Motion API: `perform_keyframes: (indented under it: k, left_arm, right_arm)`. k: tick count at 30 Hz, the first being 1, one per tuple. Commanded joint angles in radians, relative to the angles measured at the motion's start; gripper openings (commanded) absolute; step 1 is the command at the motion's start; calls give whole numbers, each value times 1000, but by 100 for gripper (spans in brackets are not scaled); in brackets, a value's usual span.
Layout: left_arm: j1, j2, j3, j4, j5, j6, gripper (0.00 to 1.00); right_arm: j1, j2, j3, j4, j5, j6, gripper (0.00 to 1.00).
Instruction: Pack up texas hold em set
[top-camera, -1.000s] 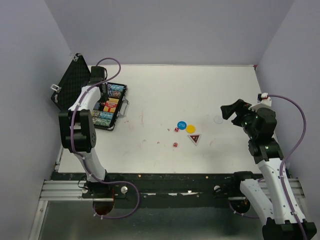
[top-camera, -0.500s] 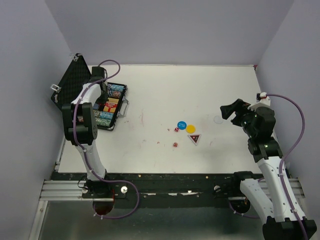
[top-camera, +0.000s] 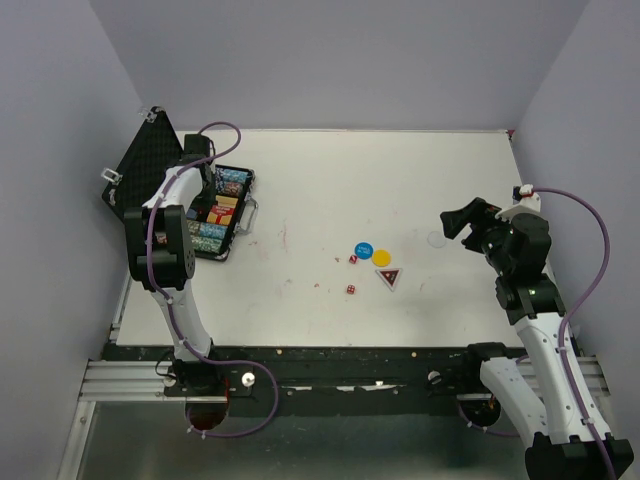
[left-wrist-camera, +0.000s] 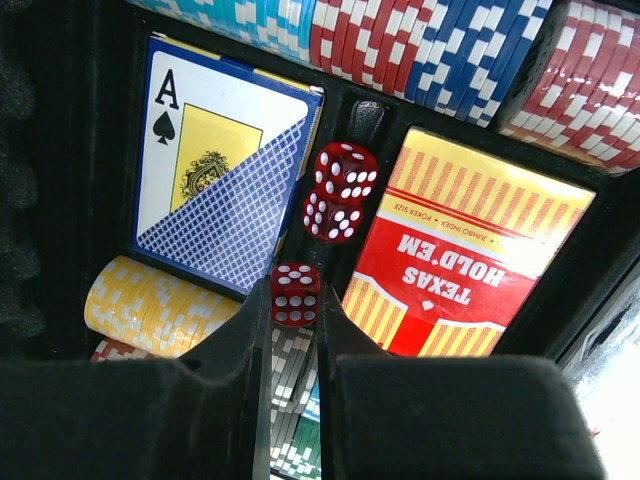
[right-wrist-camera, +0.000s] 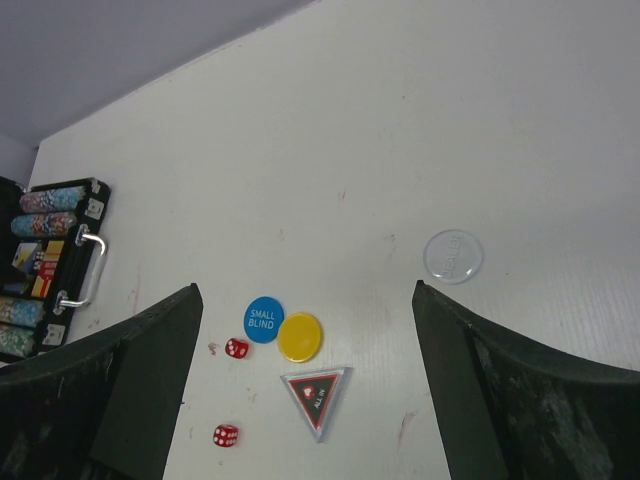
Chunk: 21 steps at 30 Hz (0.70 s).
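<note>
Our left end effector, nearly closed, is empty above a small red die in the small black hinged case at the far left of the white worktop, beside two more red dice slotted between a blue-backed card deck and a red card box. Our right end effector hangs wide open and empty at the right, near a clear round disc; we see a blue disc, yellow disc, dark triangular token and two loose red dice mid-worktop.
</note>
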<state>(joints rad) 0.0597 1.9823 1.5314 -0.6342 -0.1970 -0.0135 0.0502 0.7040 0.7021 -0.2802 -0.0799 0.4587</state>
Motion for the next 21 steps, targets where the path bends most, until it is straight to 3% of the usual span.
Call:
perform_keyframes:
  k: [1,21]
  left_arm:
    - [-8,15,26,-24,11,9,23]
    - [-11,9,26,-19,-8,9,39]
  right_arm:
    - [-6,-6,19,-11,-6,-14,94]
    - [-7,-5,17,-11,-8,-14,94]
